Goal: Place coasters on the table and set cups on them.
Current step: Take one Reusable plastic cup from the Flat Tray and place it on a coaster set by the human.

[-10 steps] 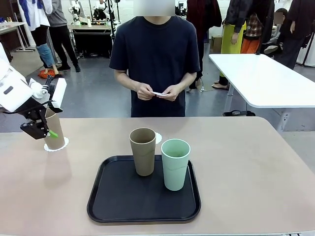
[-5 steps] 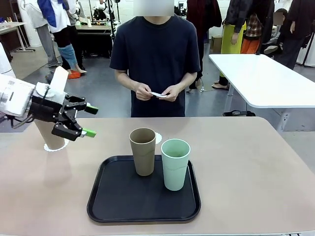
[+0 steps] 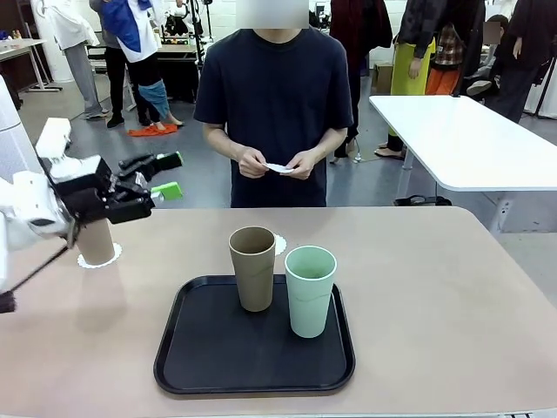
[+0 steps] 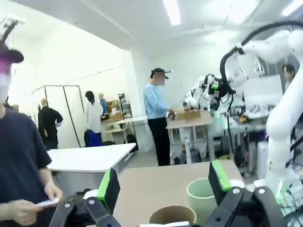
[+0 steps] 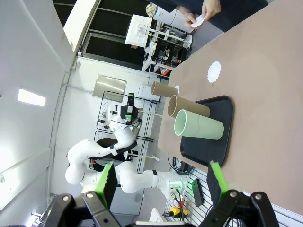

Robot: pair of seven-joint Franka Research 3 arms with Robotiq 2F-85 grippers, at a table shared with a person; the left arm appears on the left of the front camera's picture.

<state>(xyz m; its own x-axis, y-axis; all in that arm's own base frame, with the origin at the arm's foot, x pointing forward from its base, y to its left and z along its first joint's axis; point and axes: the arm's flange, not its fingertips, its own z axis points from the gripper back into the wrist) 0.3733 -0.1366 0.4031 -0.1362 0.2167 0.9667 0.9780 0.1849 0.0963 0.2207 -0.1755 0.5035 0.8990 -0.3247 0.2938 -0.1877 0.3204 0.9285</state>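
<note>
Holding nothing in the left gripper (image 3: 169,175): jaws spread wide, raised over the left part of the table (image 3: 435,287) and pointing toward the middle. Just below it, partly hidden by the arm, finds the first tan cup (image 3: 94,244) upright on the left coaster (image 3: 104,259), with lacy edge peeking out round the base and no jaw touching. Near the front middle, carries a black tray (image 3: 209,357) with the second tan cup (image 3: 252,268) and the mint cup (image 3: 310,290) upright on it, side by side, close but apart as far as can be told. Just behind the tray, partly hidden by the second tan cup, has the middle coaster (image 3: 279,245) lying flat and bare on the table. Across the far side, has a person with both hands (image 3: 305,163) together, pinching the third coaster (image 3: 280,166). Through the left wrist camera, between the open jaws, catches the rims of the mint cup and the second tan cup low down. Holding nothing in the right gripper (image 5: 161,175) either: jaws fully apart, up off the table, looking across at tray, cups and the bare coaster from the side
</note>
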